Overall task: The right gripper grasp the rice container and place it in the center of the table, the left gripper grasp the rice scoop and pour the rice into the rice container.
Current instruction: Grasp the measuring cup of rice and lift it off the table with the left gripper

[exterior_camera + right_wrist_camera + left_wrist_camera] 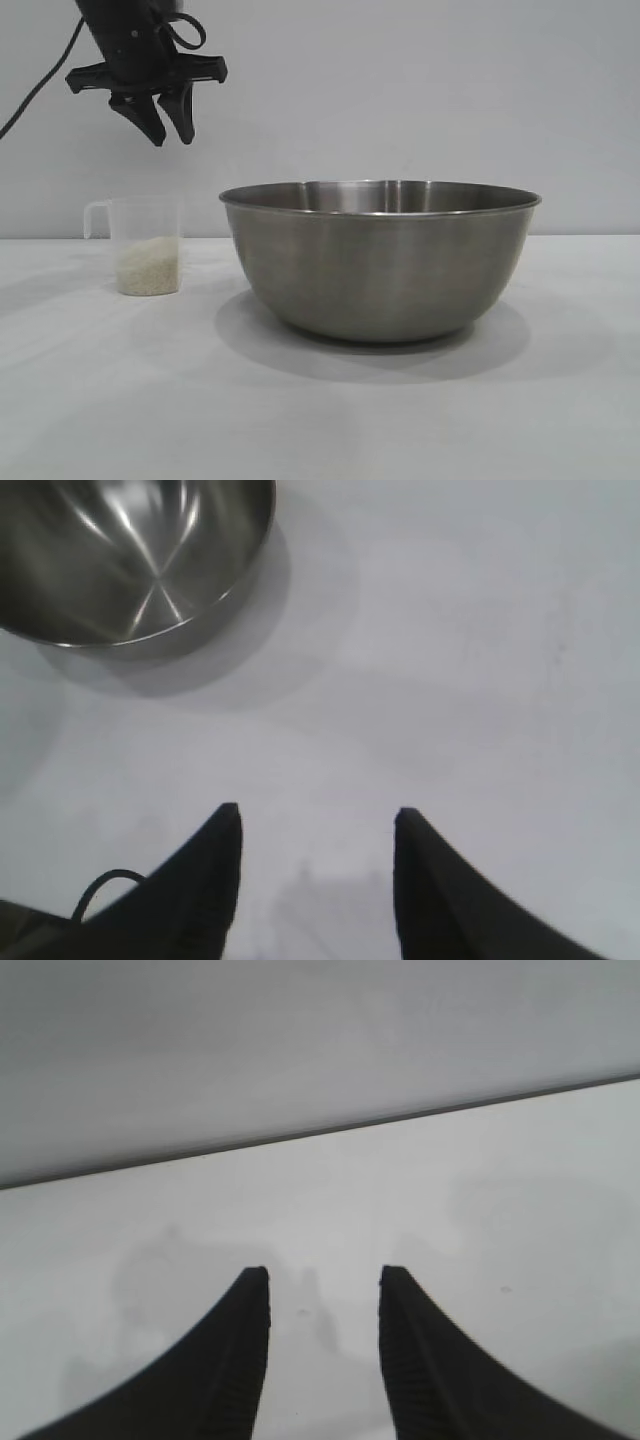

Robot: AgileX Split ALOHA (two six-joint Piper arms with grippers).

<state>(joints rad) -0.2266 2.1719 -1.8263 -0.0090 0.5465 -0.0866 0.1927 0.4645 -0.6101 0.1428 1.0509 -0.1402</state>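
One bowl (380, 262) stands on the tabletop (320, 410) at about mid-width, upright and empty, with bare surface before it and to either side. One scoop (146, 245) stands upright near the left edge, well apart from the bowl, handle turned away from it, with a low heap of rice (148, 266) inside. The left claw (167, 118) hangs in the air above the scoop, clear of it, fingers partly parted and holding nothing. The right claw (316, 825) is out of the front view; its own camera shows it over bare tabletop, apart from the bowl, fingers (215, 865) about half spread and empty.
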